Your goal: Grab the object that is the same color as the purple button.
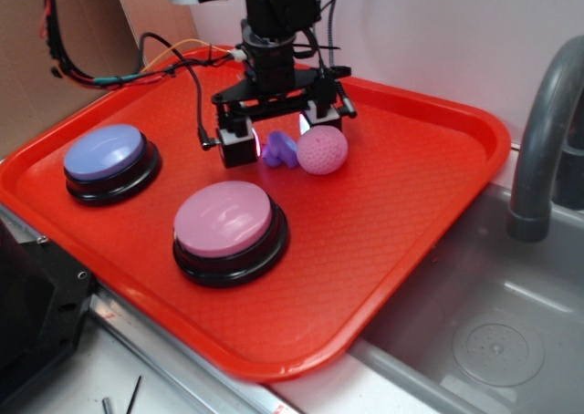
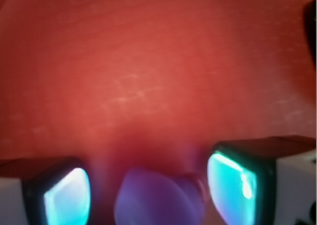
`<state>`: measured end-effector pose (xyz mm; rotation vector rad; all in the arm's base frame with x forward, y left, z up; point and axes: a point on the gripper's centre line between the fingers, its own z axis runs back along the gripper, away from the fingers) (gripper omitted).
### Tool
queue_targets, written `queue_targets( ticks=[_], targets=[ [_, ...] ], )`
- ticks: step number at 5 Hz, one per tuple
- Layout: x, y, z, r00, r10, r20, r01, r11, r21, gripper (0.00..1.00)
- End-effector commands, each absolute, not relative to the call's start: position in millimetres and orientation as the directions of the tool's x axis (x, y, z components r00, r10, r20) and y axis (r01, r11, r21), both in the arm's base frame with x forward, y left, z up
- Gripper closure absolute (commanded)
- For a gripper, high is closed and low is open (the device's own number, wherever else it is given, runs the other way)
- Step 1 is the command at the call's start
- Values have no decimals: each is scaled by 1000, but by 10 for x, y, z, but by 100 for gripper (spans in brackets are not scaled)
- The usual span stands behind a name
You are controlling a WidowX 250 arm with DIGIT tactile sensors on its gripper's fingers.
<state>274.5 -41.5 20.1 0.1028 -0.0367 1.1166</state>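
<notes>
The small lumpy purple toy [image 1: 280, 150] lies on the red tray [image 1: 411, 204], right between the two fingers of the gripper [image 1: 278, 131]. The jaws stand apart, one finger pad on each side of the toy, and neither pad visibly presses it. In the wrist view the purple toy [image 2: 158, 197] shows blurred at the bottom edge, between the two glowing cyan finger pads [image 2: 67, 197], with gaps on both sides. The gripper [image 2: 148, 190] is lowered close to the tray surface [image 2: 158, 61].

Just beside the toy, under the gripper's far finger in the exterior view, sits the pink dimpled ball [image 1: 322, 150]; whether ball and toy touch cannot be told. In front of the gripper, toward the camera, stands the pink-topped button [image 1: 224, 222]. Off to the other side of the gripper from the ball, well apart, stands the purple button [image 1: 105, 156] with its lavender dome and black base.
</notes>
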Motion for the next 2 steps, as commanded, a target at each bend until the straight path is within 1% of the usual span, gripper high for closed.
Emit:
queue_targets(
  ticks=[1,2],
  targets=[
    [2653,-347,185,396,915,83,-918,395,23,100],
    [2632,-294,277,378,922,79,-925,379,0,100]
  ],
)
